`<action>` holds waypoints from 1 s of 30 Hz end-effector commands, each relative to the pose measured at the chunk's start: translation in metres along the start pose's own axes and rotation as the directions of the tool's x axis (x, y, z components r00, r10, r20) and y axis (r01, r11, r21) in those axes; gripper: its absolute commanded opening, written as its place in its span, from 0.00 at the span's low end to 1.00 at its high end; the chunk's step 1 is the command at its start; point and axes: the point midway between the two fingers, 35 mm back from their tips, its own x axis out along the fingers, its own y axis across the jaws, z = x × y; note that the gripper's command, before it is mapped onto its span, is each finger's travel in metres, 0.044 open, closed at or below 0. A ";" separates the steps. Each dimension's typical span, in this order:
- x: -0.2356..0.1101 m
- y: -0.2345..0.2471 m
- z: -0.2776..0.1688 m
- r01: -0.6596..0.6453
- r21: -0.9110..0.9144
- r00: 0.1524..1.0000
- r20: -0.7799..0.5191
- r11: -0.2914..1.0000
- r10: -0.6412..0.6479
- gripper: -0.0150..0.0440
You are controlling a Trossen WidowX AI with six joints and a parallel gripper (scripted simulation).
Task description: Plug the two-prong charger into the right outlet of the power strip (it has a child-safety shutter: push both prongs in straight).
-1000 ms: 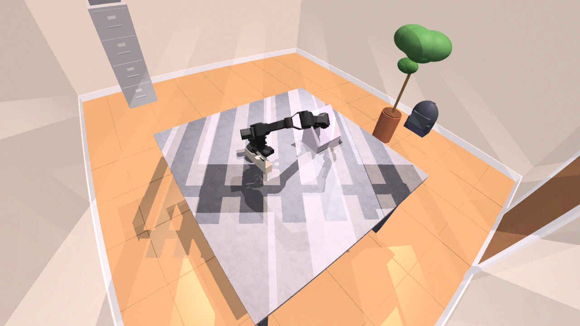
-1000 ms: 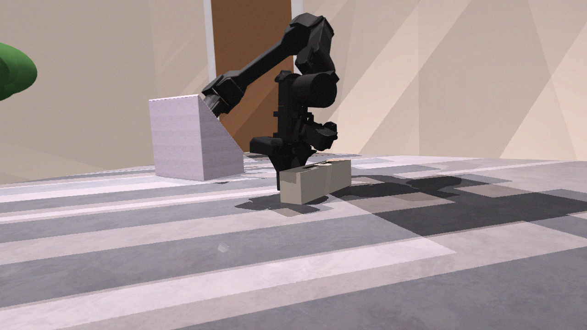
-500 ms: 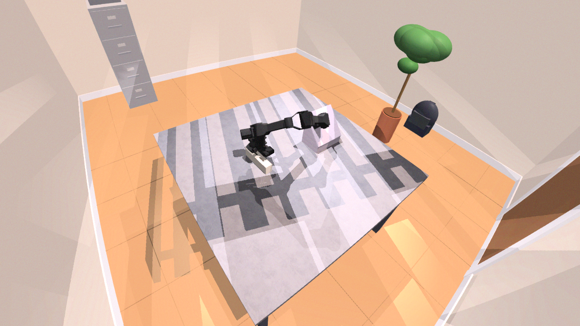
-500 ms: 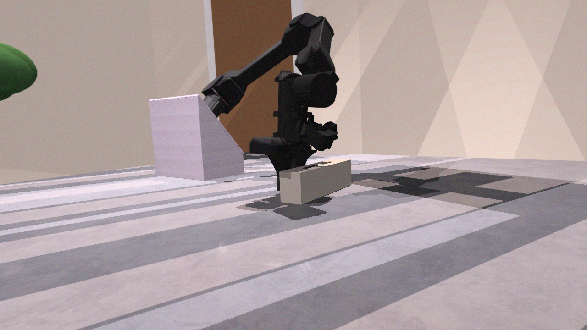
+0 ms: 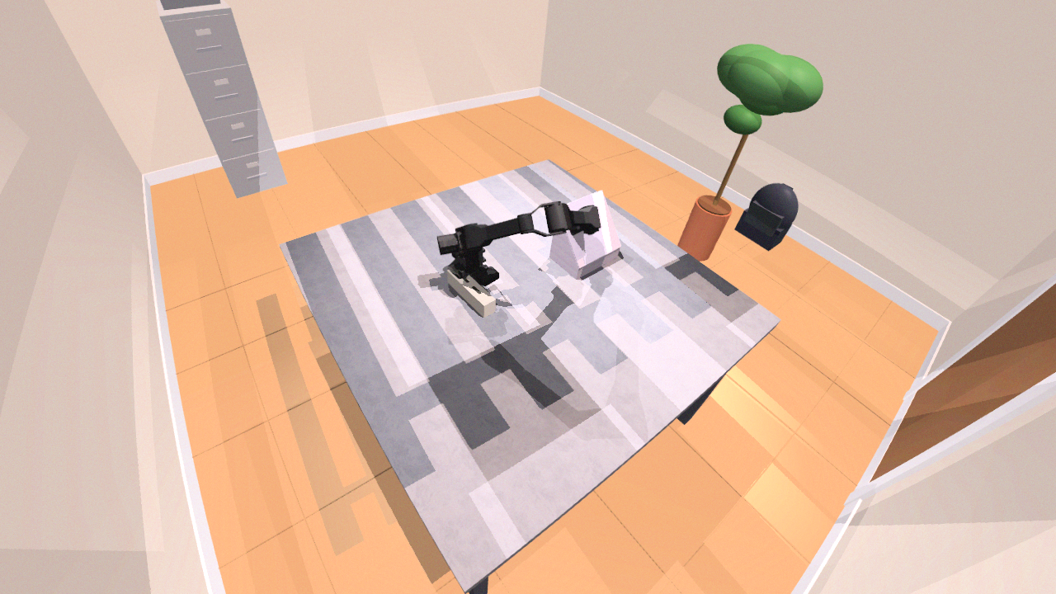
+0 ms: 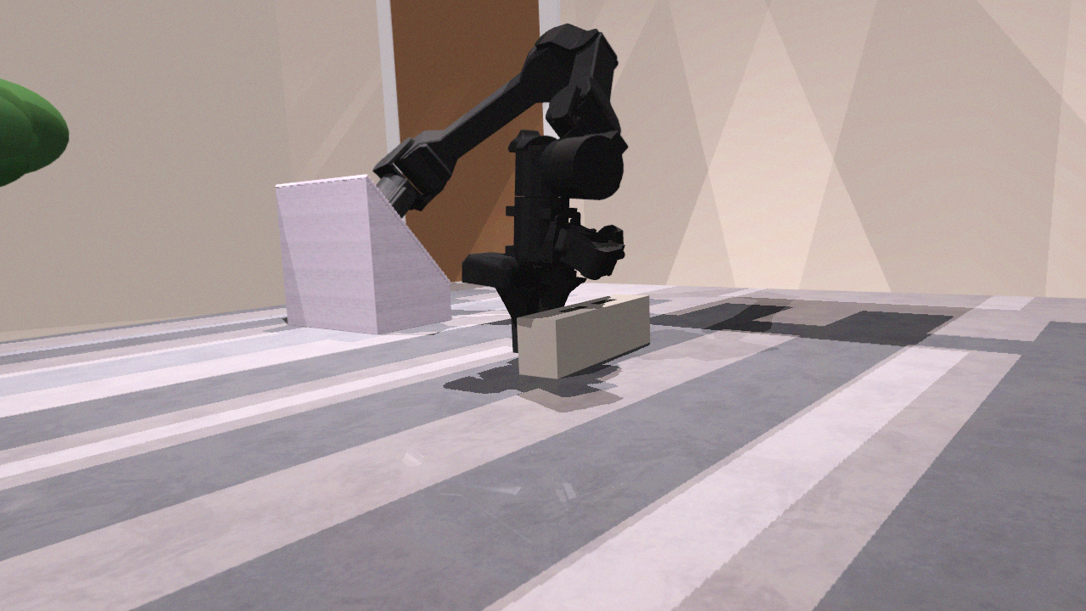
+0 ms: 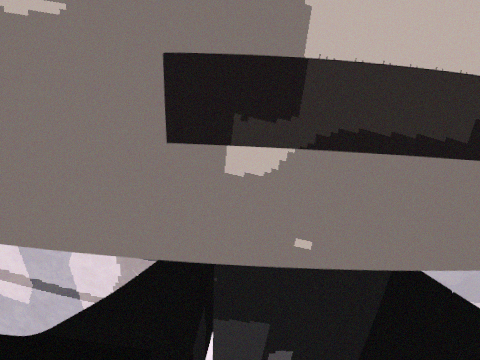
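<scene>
The beige power strip (image 5: 474,296) (image 6: 583,334) (image 7: 134,140) lies on the striped table (image 5: 516,413) (image 6: 531,494). My gripper (image 5: 481,277) (image 6: 543,293) (image 7: 283,243) hangs straight down beside the strip's long side, with the fingertips lower than the strip's top. It is shut on the dark grey charger (image 7: 294,334), which shows between the black fingers in the wrist view. A long dark outlet slot (image 7: 320,107) in the strip's top lies just ahead of the charger. The prongs are hidden. In the top and exterior views the charger cannot be told apart from the black gripper.
A pale wedge-shaped block (image 5: 591,251) (image 6: 341,258) stands on the table behind the strip, with the arm reaching over from it. On the floor around the table are a potted plant (image 5: 704,225), a dark bag (image 5: 767,215) and a grey filing cabinet (image 5: 221,96).
</scene>
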 end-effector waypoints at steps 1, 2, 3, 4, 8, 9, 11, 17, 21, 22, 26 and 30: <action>-0.003 0.000 0.006 0.004 -0.016 1.000 0.016 1.000 -0.004 0.25; -0.003 0.000 0.006 0.004 -0.016 1.000 0.016 1.000 -0.004 0.25; -0.003 0.000 0.006 0.004 -0.016 1.000 0.016 1.000 -0.004 0.25; -0.003 0.000 0.006 0.004 -0.016 1.000 0.016 1.000 -0.004 0.25; -0.004 0.000 0.006 0.004 -0.016 1.000 0.016 1.000 -0.004 0.25; -0.004 0.000 0.006 0.004 -0.016 1.000 0.016 1.000 -0.004 0.25; -0.004 0.000 0.006 0.004 -0.016 1.000 0.016 1.000 -0.004 0.25; -0.005 0.000 0.007 0.004 -0.016 1.000 0.016 1.000 -0.004 0.25; -0.005 0.000 0.007 0.004 -0.016 1.000 0.016 1.000 -0.004 0.25; -0.005 0.000 0.007 0.004 -0.016 1.000 0.016 1.000 -0.004 0.25; -0.005 0.001 0.008 0.004 -0.016 1.000 0.016 1.000 -0.004 0.25; -0.004 0.001 0.008 0.004 -0.016 1.000 0.016 1.000 -0.004 0.25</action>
